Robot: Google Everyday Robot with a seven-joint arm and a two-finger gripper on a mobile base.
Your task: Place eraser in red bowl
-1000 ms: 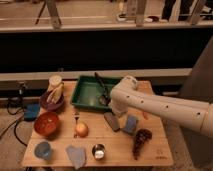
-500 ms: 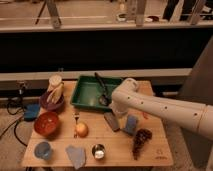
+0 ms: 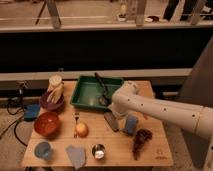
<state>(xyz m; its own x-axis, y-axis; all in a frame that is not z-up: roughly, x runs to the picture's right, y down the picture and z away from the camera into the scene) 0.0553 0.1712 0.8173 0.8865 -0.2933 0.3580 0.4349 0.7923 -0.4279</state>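
Arm (image 3: 165, 111): white, reaches in from the right across the table (image 3: 120, 150). Its end sits just in front of the green tray (image 3: 85, 95).

Gripper (image 3: 110, 113): low over the table, at the near edge of the tray, directly above the far end of the eraser (image 3: 112, 123). Cannot tell how far open it is, or whether it has hold of anything.

Eraser: dark grey block near the table centre, lying at a slant. Its far end meets the gripper, but whether the two touch cannot be told. A blue block (image 3: 131, 125) sits just beside it on the right.

Red bowl (image 3: 47, 124): at the left of the table, well apart from the eraser. A fork (image 3: 76, 119) and an orange round item (image 3: 81, 130) lie between the two.

Other items:
- Purple bowl (image 3: 50, 106) holding bananas (image 3: 56, 92), behind the red bowl.
- Dark ladle (image 3: 102, 90) in the tray.
- Light blue cup (image 3: 42, 149) at the front left.
- Small metal cup (image 3: 98, 151) at the front centre.
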